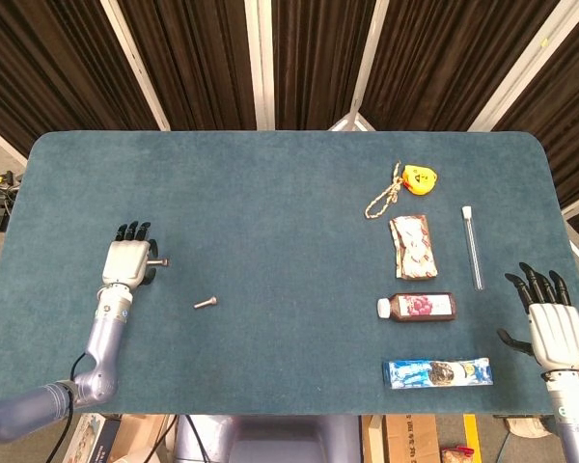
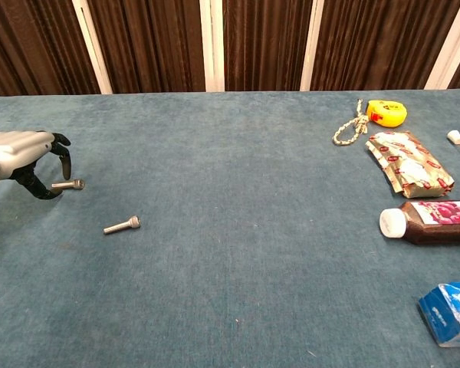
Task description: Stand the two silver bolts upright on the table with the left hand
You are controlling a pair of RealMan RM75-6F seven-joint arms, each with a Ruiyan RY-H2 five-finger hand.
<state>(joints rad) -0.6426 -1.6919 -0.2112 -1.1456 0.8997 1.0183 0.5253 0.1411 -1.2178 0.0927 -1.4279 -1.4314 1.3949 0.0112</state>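
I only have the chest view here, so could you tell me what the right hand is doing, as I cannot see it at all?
Observer: The right hand hovers over the table's near right corner, fingers spread, holding nothing.
Operator: Thank you. Is there anything beyond the white cap at my right edge?
Observer: Yes, it tops a thin clear tube lying flat beside the patterned packet.
Operator: And the blue box at my lower right, how does it lie?
Observer: The blue box lies flat and lengthwise, just in front of the dark bottle.
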